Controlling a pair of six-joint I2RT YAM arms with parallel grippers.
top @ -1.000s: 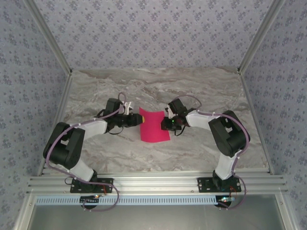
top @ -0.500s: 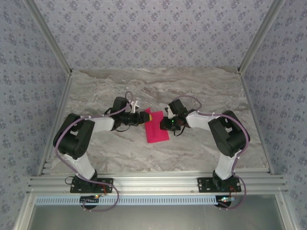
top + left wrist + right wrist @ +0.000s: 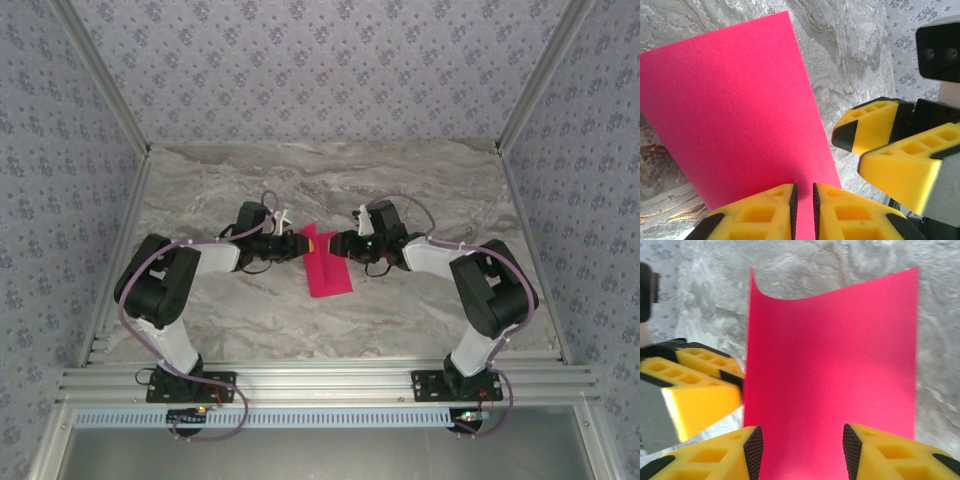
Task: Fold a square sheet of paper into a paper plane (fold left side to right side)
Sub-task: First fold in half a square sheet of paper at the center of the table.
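Note:
The magenta-pink sheet of paper (image 3: 328, 272) lies on the marble table (image 3: 430, 190) between the arms as a narrow, doubled-over strip. My left gripper (image 3: 306, 243) is at its far left corner. In the left wrist view the left gripper (image 3: 803, 192) is shut on the near edge of the paper (image 3: 735, 110), which slopes away from the jaws. My right gripper (image 3: 334, 245) faces it from the right, close by. In the right wrist view the right gripper (image 3: 799, 440) is open wide over the paper (image 3: 835, 355), whose far edge curls up.
Grey-veined marble surrounds the paper on all sides. Patterned walls and aluminium rails (image 3: 320, 380) bound the table. The two grippers are a finger's width apart: the right fingers (image 3: 875, 125) show in the left wrist view, the left fingers (image 3: 700, 385) in the right wrist view.
My left gripper has carried the paper's left edge rightward, so the sheet looks narrower. The right gripper has left the right edge and swung up toward the far end, facing the left gripper.

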